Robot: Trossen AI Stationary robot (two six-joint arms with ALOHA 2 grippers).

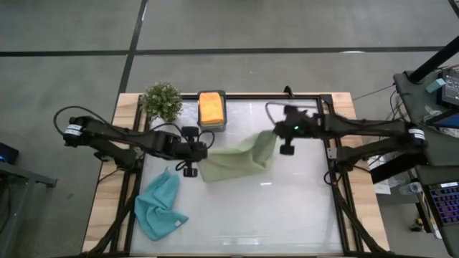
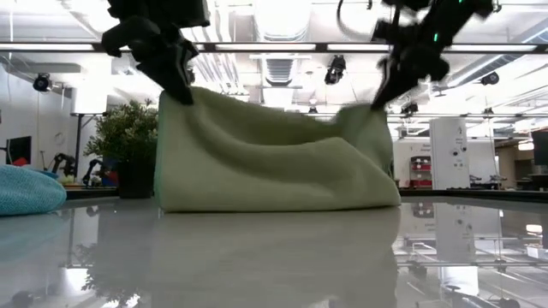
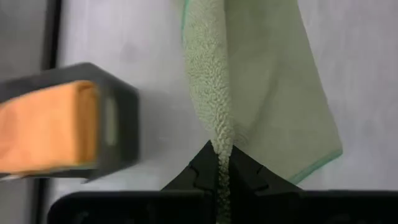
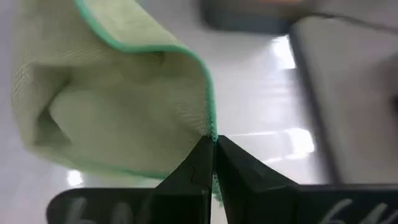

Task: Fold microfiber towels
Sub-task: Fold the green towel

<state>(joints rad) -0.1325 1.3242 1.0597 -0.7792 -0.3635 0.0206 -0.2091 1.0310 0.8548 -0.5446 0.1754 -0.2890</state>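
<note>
The glossy white bench [image 1: 287, 208] carries a sage green towel [image 1: 240, 161] near its middle, sagging between both arms. The left end effector [image 1: 190, 168] and right end effector [image 1: 287, 147] each pinch a corner. Thin grips risk slipping, dropping the soft, hemmed cloth crooked.

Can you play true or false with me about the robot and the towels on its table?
1. Both grippers pinch the green towel. True: the left gripper and the right gripper each hold a corner.
2. The green towel lies flat. False: its corners are lifted and only its bottom rests on the table.
3. The blue towel sits crumpled near the table's left side. True.
4. The orange towel is spread out on the table. False: it is folded inside the dark box.
5. A little plant stands beside that box. True.
</note>
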